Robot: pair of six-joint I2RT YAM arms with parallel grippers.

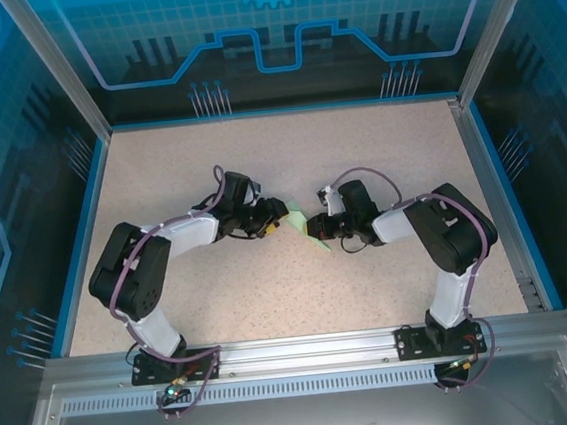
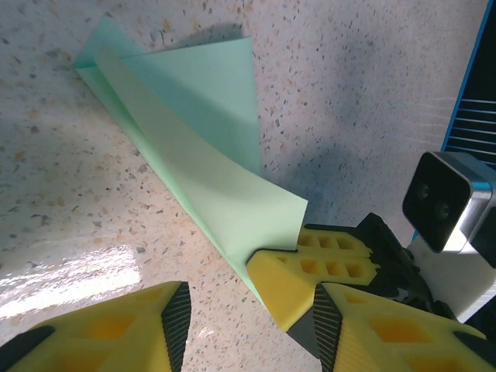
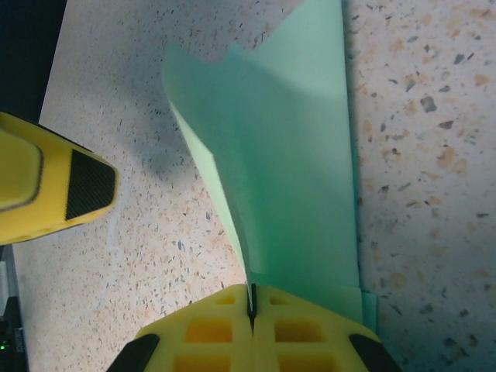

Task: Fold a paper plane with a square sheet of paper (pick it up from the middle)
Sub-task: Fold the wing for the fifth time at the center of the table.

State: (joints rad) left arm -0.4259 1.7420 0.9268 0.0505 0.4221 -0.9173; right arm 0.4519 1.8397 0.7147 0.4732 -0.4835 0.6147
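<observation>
The paper plane (image 2: 194,147) lies about in the middle of the table (image 1: 388,152). It is already folded into a narrow, pointed shape of pale mint-green paper, with one flap standing up from the rest. The right gripper (image 3: 252,310) has its fingers pressed together on the wide end of the paper plane, so the thin paper is pinched in the seam between the two yellow pads. This grip probably serves to fix the paper in place and keep its layers together while a fold is made. The left gripper (image 2: 248,333) is on the opposite side of the paper plane, near the same wide end but not touching the paper. Its fingers are spread with nothing between them, and it seems ready either to press down the raised flap or to take hold of the paper. The pointed end of the paper plane seems to rest on the surface, away from both grippers. Under the paper plane the table top is beige with dark and brown speckles. It is smooth enough to give a bright reflection, so thin paper may slide on it easily. Around the paper plane, at the edges of the table, stand an aluminium frame (image 1: 54,69) and blue panels (image 1: 364,4) printed with line patterns.
</observation>
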